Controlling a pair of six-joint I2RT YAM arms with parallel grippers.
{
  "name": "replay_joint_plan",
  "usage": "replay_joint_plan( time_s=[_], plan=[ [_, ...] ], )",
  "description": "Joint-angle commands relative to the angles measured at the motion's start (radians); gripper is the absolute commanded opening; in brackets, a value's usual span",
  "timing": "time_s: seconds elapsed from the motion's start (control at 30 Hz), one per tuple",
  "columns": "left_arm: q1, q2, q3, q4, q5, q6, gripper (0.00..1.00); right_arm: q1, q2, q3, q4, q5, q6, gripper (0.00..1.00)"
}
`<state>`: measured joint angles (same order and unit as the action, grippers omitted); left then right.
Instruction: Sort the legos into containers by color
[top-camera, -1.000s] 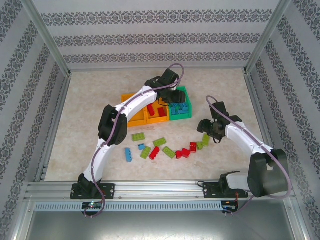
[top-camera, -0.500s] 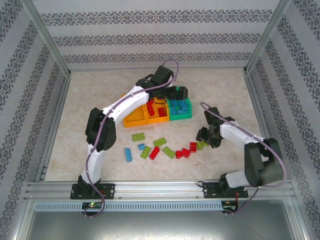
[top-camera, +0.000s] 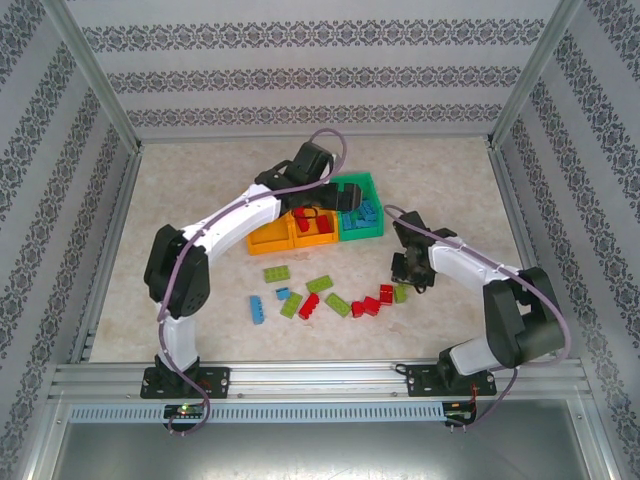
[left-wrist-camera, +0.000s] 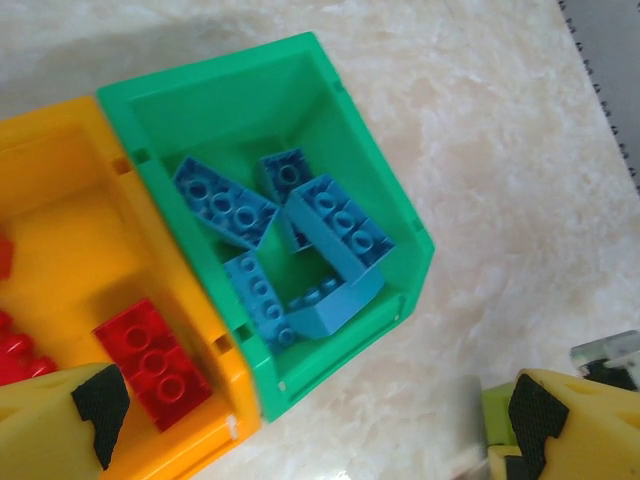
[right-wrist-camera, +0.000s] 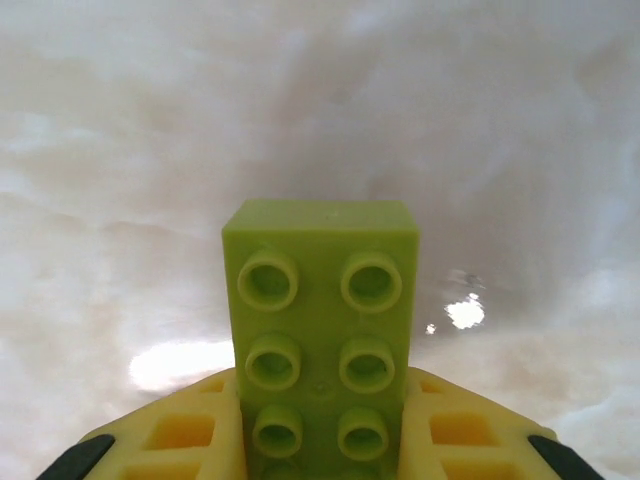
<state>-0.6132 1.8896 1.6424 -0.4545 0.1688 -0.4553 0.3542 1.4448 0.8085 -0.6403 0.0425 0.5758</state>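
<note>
Right wrist view: a lime green brick (right-wrist-camera: 320, 330) runs up the middle of the frame, studs toward the camera, its lower end pinched between the yellow fingers (right-wrist-camera: 180, 440) of the right gripper (right-wrist-camera: 320, 445).
Loose legos (top-camera: 320, 297): red, blue and lime pieces scattered in a band just below the centre of the top view, on the table (top-camera: 200, 190).
Green bin (left-wrist-camera: 385, 180): centre of the left wrist frame, holding several blue bricks (left-wrist-camera: 335, 230) piled at angles.
Orange bin (left-wrist-camera: 70, 230): joined to the green bin's left side, with red bricks (left-wrist-camera: 155, 360) at lower left.
Left gripper (left-wrist-camera: 315, 430): fingers spread wide, one tip in each lower corner, above the bins.
Right arm, top view: its gripper sits right of centre, at the band's right end.
</note>
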Motion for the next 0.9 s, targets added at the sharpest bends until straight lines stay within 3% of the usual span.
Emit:
replay_joint_plan(
  time_s=[0.0,0.17,0.33,0.6,0.87],
  plan=[
    [0.006,-0.129,-0.101,0.091,-0.136,0.050,0.99,0.054,-0.075,0.073,0.038,0.057,-0.011,0.18],
    [0.038,-0.311,-0.327,0.160,-0.309,0.033,0.99,0.102,-0.091,0.129,0.272,-0.122,0.014,0.17],
    [0.141,-0.413,-0.446,0.090,-0.353,-0.039,0.99,0.175,0.077,0.278,0.456,-0.378,0.023,0.21],
    [0.301,-0.559,-0.619,0.006,-0.353,-0.105,0.99,0.304,0.373,0.568,0.490,-0.496,0.030,0.19],
    [0.367,-0.612,-0.705,-0.105,-0.359,-0.120,0.99,0.339,0.585,0.769,0.456,-0.514,0.073,0.23]
  ],
)
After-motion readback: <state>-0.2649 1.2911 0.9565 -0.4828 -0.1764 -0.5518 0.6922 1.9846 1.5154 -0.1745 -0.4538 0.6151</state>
